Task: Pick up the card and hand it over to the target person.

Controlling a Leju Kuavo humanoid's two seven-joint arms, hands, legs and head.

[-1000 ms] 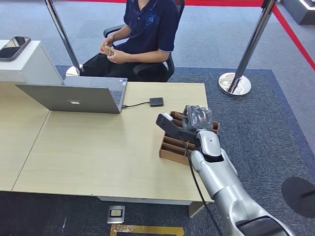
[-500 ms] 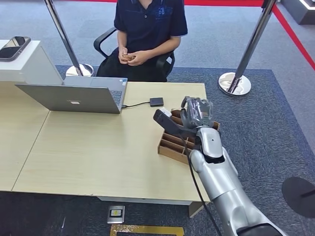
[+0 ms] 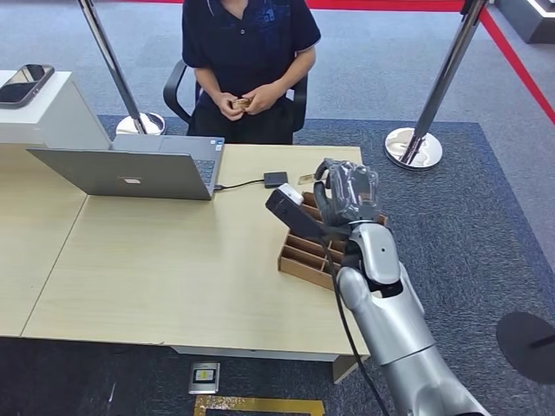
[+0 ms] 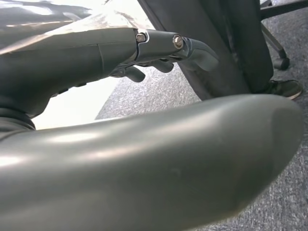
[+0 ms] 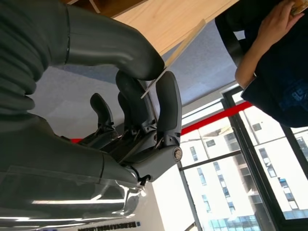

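A thin tan card (image 5: 181,48) is pinched edge-on between the thumb and a dark finger (image 5: 169,103) of my right hand (image 5: 145,110). In the head view that right hand (image 3: 347,195) is raised over the far end of a brown divided wooden tray (image 3: 297,260), with the card (image 3: 305,179) poking out toward the person. The person (image 3: 249,43) in a dark blue shirt sits behind the desk's far edge, both hands holding a small object (image 3: 244,102). My left hand (image 4: 163,53) hangs beside the body, fingers stretched out and holding nothing.
A grey laptop (image 3: 131,173) stands at the desk's far left, cabled to a small black box (image 3: 276,179). A phone (image 3: 25,82) lies on a white stand at far left. Stanchion poles with round bases (image 3: 413,147) stand behind the wooden desk (image 3: 164,269).
My right hand has lifted slightly and moved toward the far edge with the card. The person has turned on the chair from sideways to facing the desk.
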